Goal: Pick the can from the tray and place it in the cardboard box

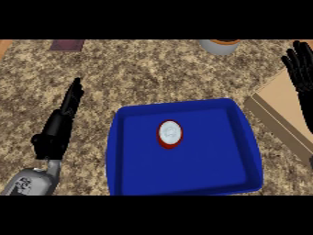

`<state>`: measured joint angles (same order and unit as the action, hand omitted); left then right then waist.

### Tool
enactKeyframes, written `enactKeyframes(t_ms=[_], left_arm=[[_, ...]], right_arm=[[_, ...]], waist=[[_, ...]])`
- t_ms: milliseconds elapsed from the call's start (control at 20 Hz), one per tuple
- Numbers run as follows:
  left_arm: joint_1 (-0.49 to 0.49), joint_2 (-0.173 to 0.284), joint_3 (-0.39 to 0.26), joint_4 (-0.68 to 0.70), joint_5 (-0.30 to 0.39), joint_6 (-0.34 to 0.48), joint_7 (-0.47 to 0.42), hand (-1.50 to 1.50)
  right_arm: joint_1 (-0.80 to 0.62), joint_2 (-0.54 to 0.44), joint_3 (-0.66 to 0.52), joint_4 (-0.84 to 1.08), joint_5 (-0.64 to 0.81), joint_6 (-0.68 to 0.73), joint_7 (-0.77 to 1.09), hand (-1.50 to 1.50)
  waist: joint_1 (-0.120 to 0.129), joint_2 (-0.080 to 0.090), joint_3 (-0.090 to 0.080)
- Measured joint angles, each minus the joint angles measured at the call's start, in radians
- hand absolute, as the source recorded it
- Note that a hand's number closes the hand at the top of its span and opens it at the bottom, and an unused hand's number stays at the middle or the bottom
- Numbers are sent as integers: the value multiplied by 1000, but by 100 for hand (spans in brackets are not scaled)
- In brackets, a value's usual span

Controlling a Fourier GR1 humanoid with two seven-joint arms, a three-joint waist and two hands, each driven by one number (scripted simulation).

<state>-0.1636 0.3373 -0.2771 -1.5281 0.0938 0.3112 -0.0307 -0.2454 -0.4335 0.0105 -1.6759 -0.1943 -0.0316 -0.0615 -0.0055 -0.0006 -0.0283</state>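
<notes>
Blue tray (213, 174) sits on the speckled granite counter (152, 73), and the red can (170, 134) stands upright near its middle, silver top facing up. The cardboard box (284, 108) lies just right of the tray. The left hand (58, 126) rests left of the tray, fingers straight. The right hand (309, 78) hovers over the box, fingers spread, holding nothing. At the far edge stands what may be a cup (220, 46).

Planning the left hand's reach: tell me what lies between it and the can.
In the head view, bare granite counter, then the blue tray's left wall and floor, separate the left hand from the can. Nothing else intervenes.
</notes>
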Motion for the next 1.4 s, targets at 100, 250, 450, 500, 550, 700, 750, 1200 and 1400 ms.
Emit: enactKeyframes(t_ms=[100,250,450,500,550,700,750,1200,1400], left_arm=[[12,9,27,-12,32,-23,14,0],[52,37,83,-34,106,-66,44,0],[90,52,140,-42,208,-109,109,0],[95,64,158,-42,231,-127,124,0],[97,68,168,-43,245,-133,136,0],[122,86,209,-47,294,-173,153,0],[119,96,224,-53,309,-183,168,0],[144,106,258,-64,334,-203,193,0],[148,109,260,-69,336,-211,199,0]], right_arm=[[-20,9,17,3,-3,17,15,-150],[-51,42,77,8,-26,59,57,-150],[-57,78,87,19,84,-43,-6,-150],[-48,111,96,16,103,-72,-51,-150],[-35,140,111,8,123,-92,-102,-150],[11,177,162,-15,178,-100,-240,-150],[19,175,179,-33,201,-98,-262,-150],[37,-35,344,-165,526,4,-21,-150],[-38,-86,428,-209,655,108,211,-150]], waist=[[7,0,11],[24,0,20],[29,0,24],[28,0,25],[25,0,26],[19,0,28],[16,-1,28],[4,-8,24],[10,-8,23]])
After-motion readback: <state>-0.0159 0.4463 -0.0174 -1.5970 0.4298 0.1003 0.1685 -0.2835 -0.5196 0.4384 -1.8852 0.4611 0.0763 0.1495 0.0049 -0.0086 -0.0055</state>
